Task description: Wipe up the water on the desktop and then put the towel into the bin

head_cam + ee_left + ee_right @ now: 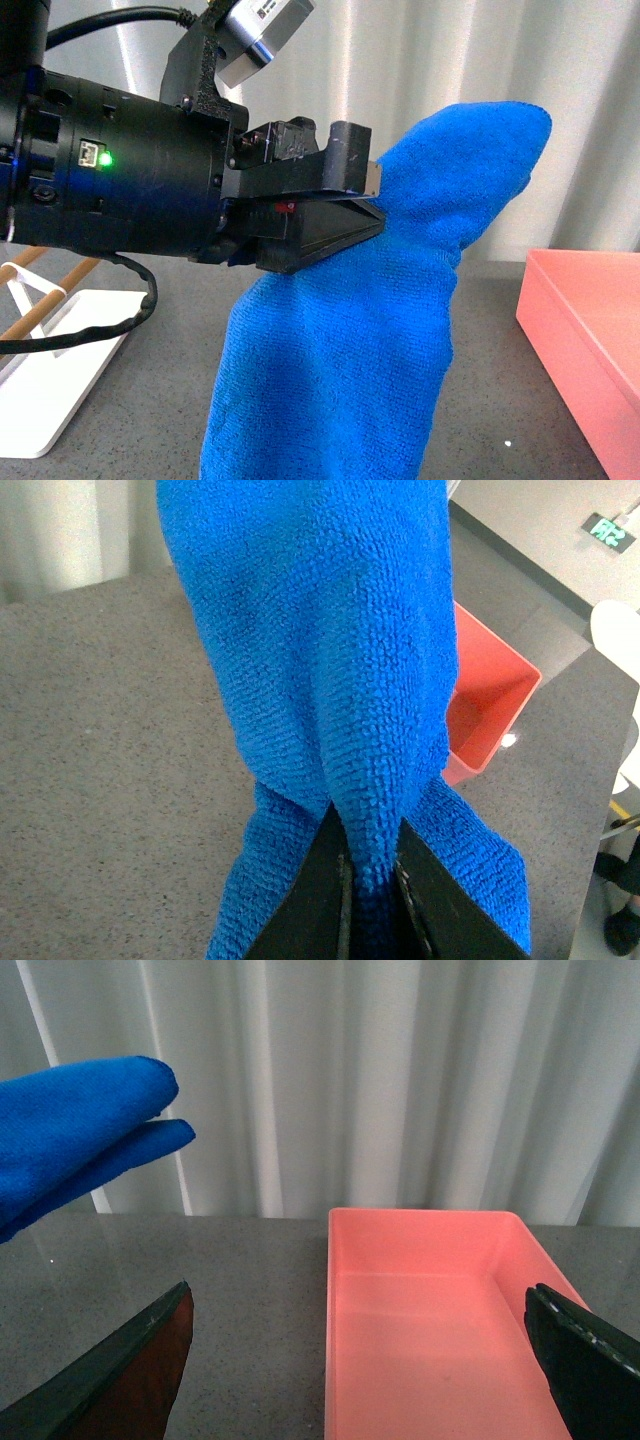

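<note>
My left gripper [375, 205] is shut on the royal-blue towel [350, 340] and holds it up above the dark grey speckled desktop [160, 400]; the cloth hangs down and folds over past the jaws. In the left wrist view the towel [320, 660] is pinched between the black fingers [310, 900]. The salmon-pink bin [590, 340] stands at the right, apart from the towel; it also shows in the left wrist view [485, 695]. My right gripper [365, 1360] is open and empty, in front of the empty bin [430, 1330]. A fold of the towel [70, 1140] shows there too.
A white tray [50, 400] with wooden rods [45, 295] stands at the left on the desktop. Pale curtains [400, 1080] hang behind the desk. The desk's edge [600, 780] shows in the left wrist view, beyond the bin.
</note>
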